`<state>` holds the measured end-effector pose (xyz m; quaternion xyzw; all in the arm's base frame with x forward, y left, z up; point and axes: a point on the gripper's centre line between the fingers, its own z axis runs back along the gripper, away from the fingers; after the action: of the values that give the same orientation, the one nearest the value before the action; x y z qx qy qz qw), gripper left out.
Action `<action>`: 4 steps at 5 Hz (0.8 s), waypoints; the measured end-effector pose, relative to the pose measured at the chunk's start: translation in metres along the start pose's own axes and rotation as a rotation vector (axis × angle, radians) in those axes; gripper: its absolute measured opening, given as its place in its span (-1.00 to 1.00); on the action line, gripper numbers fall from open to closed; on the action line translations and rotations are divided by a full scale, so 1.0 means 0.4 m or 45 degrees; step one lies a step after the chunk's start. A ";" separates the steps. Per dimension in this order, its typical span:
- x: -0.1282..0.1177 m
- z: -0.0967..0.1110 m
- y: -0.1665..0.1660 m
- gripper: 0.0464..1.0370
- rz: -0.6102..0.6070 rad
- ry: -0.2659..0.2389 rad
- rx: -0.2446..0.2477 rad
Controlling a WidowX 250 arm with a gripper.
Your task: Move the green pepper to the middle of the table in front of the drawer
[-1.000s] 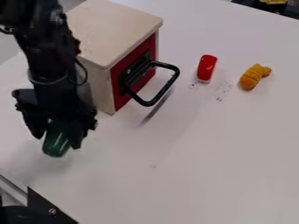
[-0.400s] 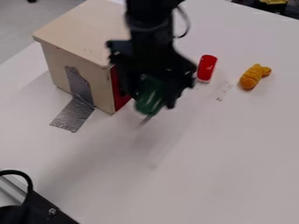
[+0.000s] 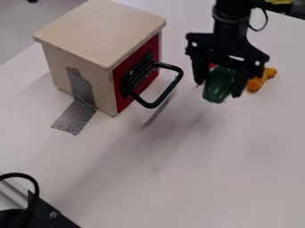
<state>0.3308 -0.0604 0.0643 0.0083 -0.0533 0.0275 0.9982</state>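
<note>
My gripper [image 3: 220, 87] hangs over the upper right part of the table [image 3: 179, 178], to the right of the drawer's handle. It is shut on the green pepper [image 3: 218, 85], whose rounded lower end sticks out below the fingers. A shadow lies on the table beneath, so the pepper is held above the surface. The drawer [image 3: 136, 71] is a red front with a black handle [image 3: 168, 92] in a wooden box [image 3: 98, 31], and it is closed.
Behind the gripper, a yellow-orange toy [image 3: 256, 84] is partly hidden, and a bit of the red object [image 3: 212, 65] shows. Silver tape [image 3: 74, 116] runs from the box onto the table. Black hardware [image 3: 44, 211] stands at the lower left corner.
From left of the box, my gripper has swung rightward across its front with the green pepper held. The box and its drawer are uncovered now, while the red object is mostly covered.
</note>
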 end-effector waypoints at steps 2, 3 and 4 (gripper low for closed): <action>-0.039 -0.165 -0.019 0.59 0.008 0.176 -0.024; -0.042 -0.175 -0.024 0.70 0.011 0.193 -0.041; -0.066 -0.148 -0.015 0.94 0.005 0.189 -0.017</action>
<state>0.3112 -0.0666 0.0023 -0.0006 0.0206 0.0298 0.9993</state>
